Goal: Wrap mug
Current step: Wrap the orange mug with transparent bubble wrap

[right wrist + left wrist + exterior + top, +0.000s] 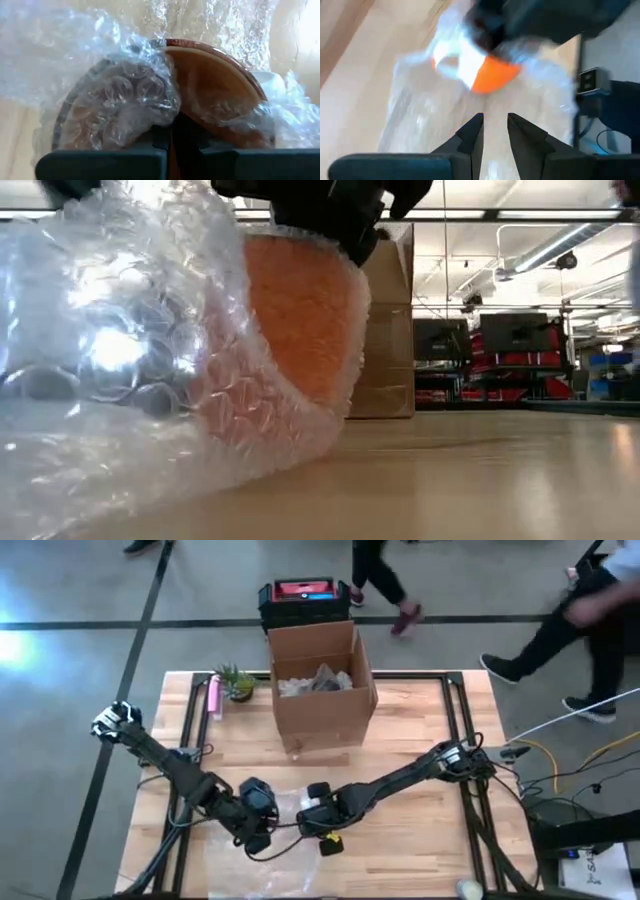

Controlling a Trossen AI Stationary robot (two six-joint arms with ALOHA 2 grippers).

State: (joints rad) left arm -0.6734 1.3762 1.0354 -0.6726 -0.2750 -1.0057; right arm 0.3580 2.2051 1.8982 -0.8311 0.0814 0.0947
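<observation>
An orange mug (300, 320) is shown partly swathed in a sheet of bubble wrap (130, 380), which lies on the wooden table (480, 480) in front of the cardboard box (320, 680), towards the table's near edge. The right gripper (318, 823) is placed at the mug from above; in the right wrist view its fingers (160, 135) are seen clamped on the mug's rim (215, 55), with a fold of bubble wrap caught against them and covering about half of the opening. The left gripper (262, 830) is held just beside the mug, on the side away from the right arm, over the spread bubble wrap; its fingers (472, 132) are seen slightly parted and grasping nothing, pointed towards the mug. Crumpled packing material is seen inside the open box. A small potted plant (235, 683) and a pink object (213, 697) stand beside the box, on the left arm's side.
</observation>
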